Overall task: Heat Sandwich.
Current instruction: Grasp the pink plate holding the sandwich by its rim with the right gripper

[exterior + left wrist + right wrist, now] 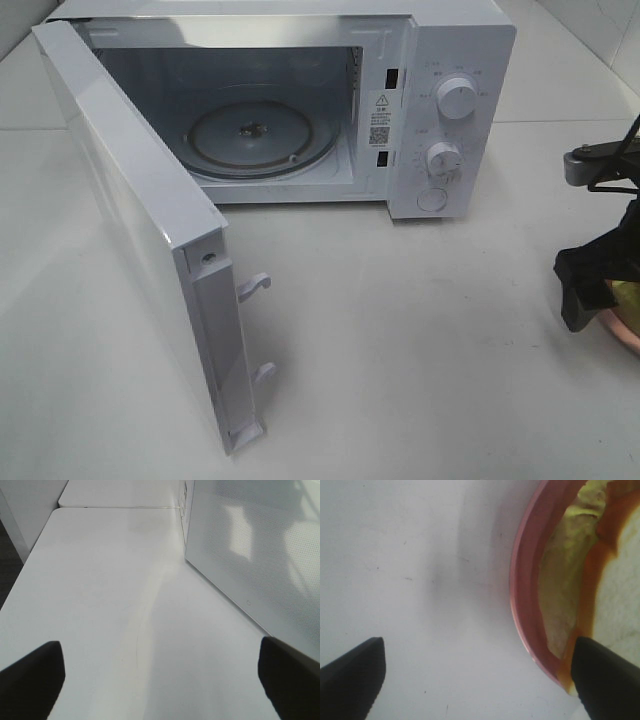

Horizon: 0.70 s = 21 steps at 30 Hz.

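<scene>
Sandwich (565,595) sat on pink plate (522,580) at the right of the desk (410,555), under right arm (590,275). It looked soft, light and easy to squash; plate looked stiff and slick, so I'd take the plate rim, not the bread. Right jaws were spread wide, straddling that rim, gripping nothing. Left jaws were also wide and empty, low over the desk beside the open door (130,220). Microwave (460,60) stood beyond, turntable (262,135) bare.
</scene>
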### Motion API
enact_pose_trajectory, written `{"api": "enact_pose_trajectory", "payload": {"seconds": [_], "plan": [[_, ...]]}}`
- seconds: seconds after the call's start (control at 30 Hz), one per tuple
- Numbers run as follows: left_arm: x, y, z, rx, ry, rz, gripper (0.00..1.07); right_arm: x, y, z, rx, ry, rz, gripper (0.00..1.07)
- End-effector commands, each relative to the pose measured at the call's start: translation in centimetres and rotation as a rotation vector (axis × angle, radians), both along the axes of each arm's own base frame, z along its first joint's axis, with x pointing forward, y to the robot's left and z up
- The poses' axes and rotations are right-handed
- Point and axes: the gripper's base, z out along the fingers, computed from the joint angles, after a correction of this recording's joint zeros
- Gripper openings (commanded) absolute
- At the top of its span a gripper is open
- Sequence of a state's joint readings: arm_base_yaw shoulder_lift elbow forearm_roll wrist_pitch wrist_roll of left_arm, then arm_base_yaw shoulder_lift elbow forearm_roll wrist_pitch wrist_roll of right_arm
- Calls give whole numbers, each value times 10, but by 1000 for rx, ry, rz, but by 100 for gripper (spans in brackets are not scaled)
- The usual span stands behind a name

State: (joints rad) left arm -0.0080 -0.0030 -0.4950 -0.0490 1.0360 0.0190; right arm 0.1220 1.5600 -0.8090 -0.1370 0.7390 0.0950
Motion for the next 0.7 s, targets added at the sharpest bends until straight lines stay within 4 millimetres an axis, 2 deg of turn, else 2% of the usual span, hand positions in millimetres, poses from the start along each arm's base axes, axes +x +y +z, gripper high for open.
{"api": "enact_pose_trajectory", "payload": {"seconds": [0.03, 0.23, 0.43, 0.7], "plan": [[-4, 0, 0, -4, -33, 4, 101, 13, -2, -5, -19, -6, -3, 94], [-4, 0, 0, -4, -33, 4, 101, 32, -9, -14, -32, -21, -49, 92], [-4, 0, 0, -4, -33, 4, 101, 38, -10, -22, -24, -27, -61, 91], [-4, 0, 0, -4, -33, 4, 101, 44, -11, -45, -14, 0, -69, 89]]}}
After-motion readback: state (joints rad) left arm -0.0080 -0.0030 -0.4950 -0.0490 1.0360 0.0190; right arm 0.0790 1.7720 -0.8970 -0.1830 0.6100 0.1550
